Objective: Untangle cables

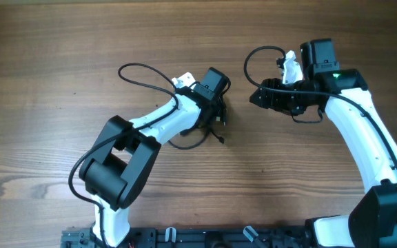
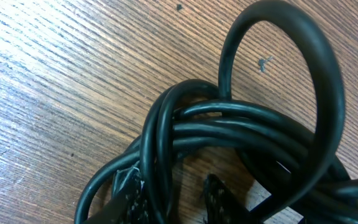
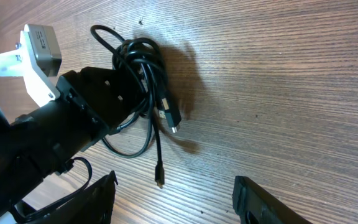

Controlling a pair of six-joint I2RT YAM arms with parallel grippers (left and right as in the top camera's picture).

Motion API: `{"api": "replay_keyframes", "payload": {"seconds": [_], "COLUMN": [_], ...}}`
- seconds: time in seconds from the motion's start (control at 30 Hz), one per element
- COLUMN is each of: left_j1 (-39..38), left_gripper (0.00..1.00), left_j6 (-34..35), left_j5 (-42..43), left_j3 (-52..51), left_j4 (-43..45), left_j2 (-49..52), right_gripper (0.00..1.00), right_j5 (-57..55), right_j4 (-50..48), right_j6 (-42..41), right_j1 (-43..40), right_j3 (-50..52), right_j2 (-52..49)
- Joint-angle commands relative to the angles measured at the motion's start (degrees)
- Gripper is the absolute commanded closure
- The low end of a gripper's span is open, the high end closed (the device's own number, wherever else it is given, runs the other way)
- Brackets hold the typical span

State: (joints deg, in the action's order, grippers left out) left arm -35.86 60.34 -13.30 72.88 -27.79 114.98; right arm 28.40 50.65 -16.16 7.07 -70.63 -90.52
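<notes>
The cables [image 3: 143, 59] lie in one tight bunch on the wooden table [image 1: 60, 55], near its middle and right under the tip of my left arm. Through the left wrist camera I see them close up: several black strands wound across one another in a knot, with one stiff loop standing up over the rest. From the right wrist camera the bunch looks dark and crowded at the top, with looser parts running out of it. A small loop [image 3: 101, 34] pokes out at the far side and a wider slack loop [image 3: 129, 146] lies on the wood at the near side. A dark plug with a silvery tip [image 3: 171, 118] rests just beside the bunch, and one thin cord runs away from it to a small plug [image 3: 159, 180] lying alone on the table.

My left gripper [image 1: 216, 114] sits on the bunch, with strands draped around its tip. The cords hide the jaws, so I cannot tell whether they are clamping a strand or only resting among them.

My right gripper [image 3: 179, 205] is apart from the cables and off to the right of the left one, pointing towards it. Its two fingers [image 3: 98, 199] stand wide with only bare wood between them; it holds nothing.

A thicker black arm wire [image 1: 143, 72] arcs over the table beside the left wrist
</notes>
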Motion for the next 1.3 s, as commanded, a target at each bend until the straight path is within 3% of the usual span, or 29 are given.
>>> {"api": "replay_keyframes", "payload": {"seconds": [0.0,0.1,0.3,0.47,0.57,0.67,1.0,1.27], "left_j1": [0.0,0.1,3.7,9.4,12.3,13.1,13.1,13.1], "left_gripper": [0.66,0.96,0.96,0.96,0.96,0.96,0.96,0.96], "left_j6": [0.4,0.2,-6.1,-1.9,0.6,1.5,4.5,13.7], "left_j5": [2.2,5.6,15.0,21.3,23.4,22.3,6.6,6.5], "left_j3": [-0.6,-0.6,-0.1,-0.1,-0.1,-0.1,-0.1,-0.1], "left_j4": [1.4,2.8,4.5,4.9,5.8,7.5,7.3,7.4], "left_j2": [4.5,5.1,-1.2,-14.1,-20.1,-22.1,-22.1,-22.1], "right_gripper": [0.37,0.37,0.38,0.42,0.42,0.43,0.47,0.5], "right_j5": [-0.3,-0.3,6.2,17.0,18.3,22.6,29.1,11.7], "right_j4": [0.2,0.4,-0.5,-3.5,-7.6,-15.6,-37.5,-40.0], "right_j6": [1.2,1.2,3.5,3.6,-2.4,-7.6,-23.0,-36.8], "right_j1": [0.1,0.1,0.1,0.2,1.7,3.5,7.5,15.2], "right_j3": [-0.2,-0.2,-0.2,-0.2,-0.2,-0.2,-0.2,-0.2], "right_j2": [1.1,1.1,1.1,1.1,1.1,1.1,1.1,-1.6]}}
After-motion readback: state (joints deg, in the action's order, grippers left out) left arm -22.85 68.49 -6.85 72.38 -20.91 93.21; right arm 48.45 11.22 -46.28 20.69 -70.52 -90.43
